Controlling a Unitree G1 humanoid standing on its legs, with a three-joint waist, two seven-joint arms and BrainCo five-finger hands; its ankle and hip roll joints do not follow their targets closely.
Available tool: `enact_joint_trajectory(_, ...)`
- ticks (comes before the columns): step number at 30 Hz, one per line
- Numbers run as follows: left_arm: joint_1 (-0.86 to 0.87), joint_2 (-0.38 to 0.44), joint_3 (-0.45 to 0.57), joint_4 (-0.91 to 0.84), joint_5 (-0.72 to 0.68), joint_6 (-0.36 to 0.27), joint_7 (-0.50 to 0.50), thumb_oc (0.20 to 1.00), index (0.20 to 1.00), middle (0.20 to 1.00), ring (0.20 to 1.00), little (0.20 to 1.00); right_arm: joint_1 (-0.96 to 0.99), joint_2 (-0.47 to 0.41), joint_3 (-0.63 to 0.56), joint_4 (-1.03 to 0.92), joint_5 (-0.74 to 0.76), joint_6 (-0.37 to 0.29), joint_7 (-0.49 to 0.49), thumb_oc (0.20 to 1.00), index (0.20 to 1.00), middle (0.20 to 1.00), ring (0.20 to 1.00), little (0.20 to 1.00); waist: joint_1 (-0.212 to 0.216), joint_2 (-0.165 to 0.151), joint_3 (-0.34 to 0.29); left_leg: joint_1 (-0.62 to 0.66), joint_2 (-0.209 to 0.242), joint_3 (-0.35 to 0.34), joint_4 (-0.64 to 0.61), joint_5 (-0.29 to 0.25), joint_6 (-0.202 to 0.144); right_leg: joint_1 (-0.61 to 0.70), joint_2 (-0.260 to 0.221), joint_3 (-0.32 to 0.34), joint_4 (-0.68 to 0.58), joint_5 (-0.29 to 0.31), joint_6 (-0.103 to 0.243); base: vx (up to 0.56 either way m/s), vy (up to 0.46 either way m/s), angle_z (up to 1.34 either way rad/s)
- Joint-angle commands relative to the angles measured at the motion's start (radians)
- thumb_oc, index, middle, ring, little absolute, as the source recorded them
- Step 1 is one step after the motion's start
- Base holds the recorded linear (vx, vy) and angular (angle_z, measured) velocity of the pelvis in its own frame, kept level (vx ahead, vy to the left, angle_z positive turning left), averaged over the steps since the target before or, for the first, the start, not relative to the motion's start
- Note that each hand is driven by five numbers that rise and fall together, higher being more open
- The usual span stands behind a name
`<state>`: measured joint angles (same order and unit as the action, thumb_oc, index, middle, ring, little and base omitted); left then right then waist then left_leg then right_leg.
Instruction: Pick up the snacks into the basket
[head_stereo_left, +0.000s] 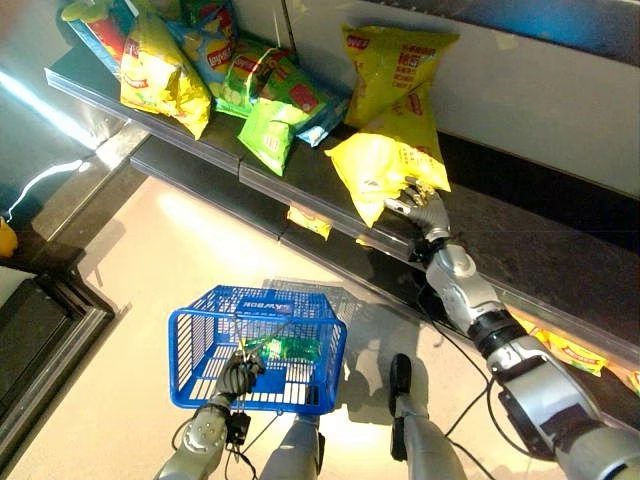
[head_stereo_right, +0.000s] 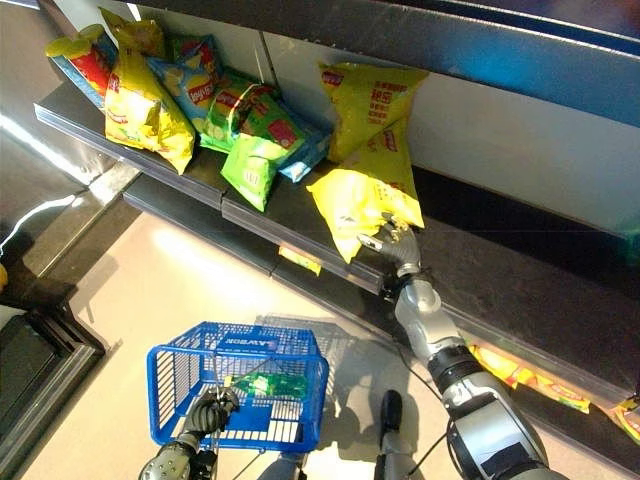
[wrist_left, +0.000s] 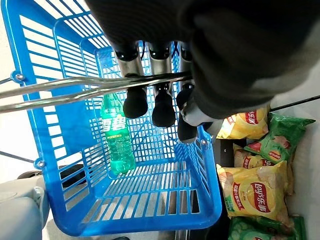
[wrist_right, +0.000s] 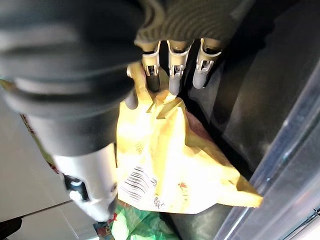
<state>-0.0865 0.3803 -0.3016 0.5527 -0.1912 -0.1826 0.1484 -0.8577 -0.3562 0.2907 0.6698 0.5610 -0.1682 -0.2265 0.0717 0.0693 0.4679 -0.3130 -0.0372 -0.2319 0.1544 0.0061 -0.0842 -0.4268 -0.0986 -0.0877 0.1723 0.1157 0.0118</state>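
On the dark shelf, near its front edge, the right hand has its fingers and thumb curled onto the corner of a yellow chip bag, pinching the crinkled edge rather than the body of the pack. That looks like the weak spot: a light, air-filled bag held only by a fold may slide out of the dark fingertips once it is lifted, or swing and knock the second yellow bag leaning against the back wall just behind it. A drop from here would likely land on the floor or the lower ledge, not in the basket.

Lower down, the left hand is clamped round the wire handle of the blue basket, which hangs well below and to the left of the shelf; a green bottle already lies inside. A long carry across that gap adds risk of a miss.

The held bag is glossy, bright yellow, puffy and creased, with a barcode panel showing in the right wrist view. More green and yellow packs crowd the shelf further left.
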Motion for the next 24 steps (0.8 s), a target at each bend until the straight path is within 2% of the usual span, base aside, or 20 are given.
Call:
enact_joint_trajectory(1, 0.028, 0.091, -0.015, -0.091, -0.024, -0.059, 0.017, 0.200, 0.200, 0.200, 0.200, 0.200, -0.026, -0.010, 0.033, -0.108, -0.003, -0.050, 0.038, 1.000, 1.000, 1.000, 1.000, 1.000, 0.025, -0.002, -0.036, -0.021, -0.018, -0.002, -0.017, 0.012, 0.010, 0.073, -0.064, 0.073, 0.098, -0.191, 0.120, 0.00, 0.000, 0.00)
enact_joint_trajectory(9, 0.040, 0.089, 0.002, -0.100, -0.017, -0.061, 0.013, 0.200, 0.200, 0.200, 0.200, 0.200, 0.083, -0.048, -0.045, -0.239, 0.000, -0.096, 0.034, 1.000, 1.000, 1.000, 1.000, 1.000, 0.015, -0.005, -0.030, -0.029, -0.021, 0.000, -0.007, 0.009, 0.014, 0.065, -0.068, 0.073, 0.099, -0.186, 0.122, 0.00, 0.002, 0.00)
enact_joint_trajectory(14, 0.048, 0.078, 0.015, -0.103, -0.014, -0.058, 0.010, 0.200, 0.200, 0.200, 0.200, 0.200, 0.179, -0.004, -0.133, -0.372, 0.190, -0.177, 0.090, 1.000, 1.000, 1.000, 1.000, 1.000, 0.004, -0.007, -0.026, -0.036, -0.021, 0.006, -0.007, 0.009, 0.014, 0.061, -0.068, 0.079, 0.085, -0.179, 0.123, -0.01, 0.005, 0.00)
enact_joint_trajectory(19, 0.061, 0.069, 0.035, -0.099, -0.006, -0.052, 0.005, 0.200, 0.200, 0.200, 0.200, 0.200, 0.262, -0.015, -0.160, -0.499, 0.164, -0.192, 0.107, 1.000, 1.000, 1.000, 1.000, 1.000, -0.010, -0.014, -0.023, -0.040, -0.016, 0.021, -0.002, 0.008, 0.016, 0.053, -0.064, 0.091, 0.077, -0.168, 0.124, -0.01, 0.011, -0.01)
enact_joint_trajectory(24, 0.074, 0.060, 0.046, -0.102, 0.000, -0.053, 0.004, 0.200, 0.200, 0.200, 0.200, 0.200, 0.339, -0.002, -0.186, -0.539, 0.177, -0.198, 0.122, 1.000, 1.000, 1.000, 1.000, 1.000, -0.023, -0.020, -0.023, -0.045, -0.016, 0.030, 0.003, 0.007, 0.017, 0.049, -0.064, 0.099, 0.076, -0.165, 0.125, -0.01, 0.009, -0.02)
